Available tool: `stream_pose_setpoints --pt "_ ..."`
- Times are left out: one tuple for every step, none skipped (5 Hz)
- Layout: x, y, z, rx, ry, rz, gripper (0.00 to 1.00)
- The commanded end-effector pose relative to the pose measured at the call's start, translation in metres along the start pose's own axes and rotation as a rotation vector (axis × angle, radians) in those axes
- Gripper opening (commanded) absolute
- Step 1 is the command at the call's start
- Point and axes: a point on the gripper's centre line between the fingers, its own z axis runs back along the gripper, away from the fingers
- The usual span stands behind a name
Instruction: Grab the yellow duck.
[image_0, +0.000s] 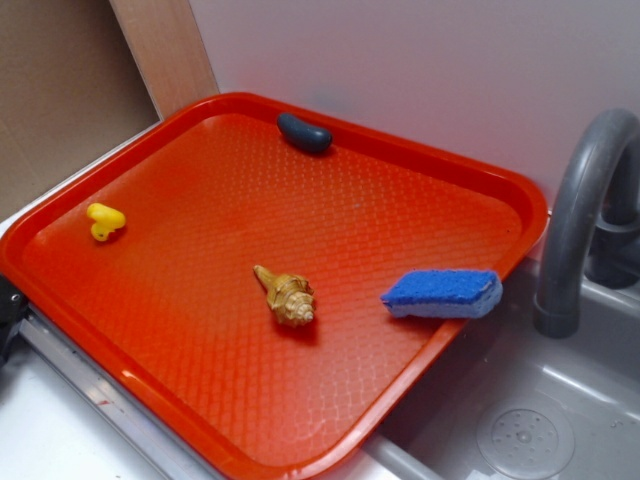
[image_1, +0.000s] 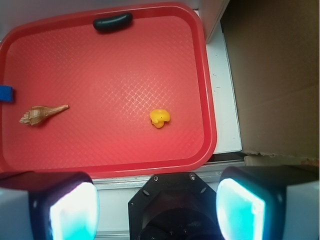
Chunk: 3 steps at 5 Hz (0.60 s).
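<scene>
Your end effector (image_1: 157, 205) hangs open, its two pads (image_1: 75, 210) spread wide with nothing between them, back off the near rim of the red tray (image_1: 100, 60). The duck (image_1: 160, 118) lies on the tray ahead of the end effector, roughly in line with the gap between the pads, apart from everything else. The shell (image_1: 42, 114) lies ahead and well to the left. A blue sponge (image_0: 443, 293) sits at the tray's left edge, and a dark oblong piece (image_1: 113, 21) rests against the far rim.
</scene>
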Motion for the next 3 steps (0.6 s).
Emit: stream_pose_setpoints --pt "0.000 0.000 0.000 0.000 0.000 0.000 1.00" --pt "0.026 0.016 -0.040 -0.035 -0.019 -0.006 1.00" --pt "0.043 0.028 -0.078 -0.026 -0.005 0.002 1.00"
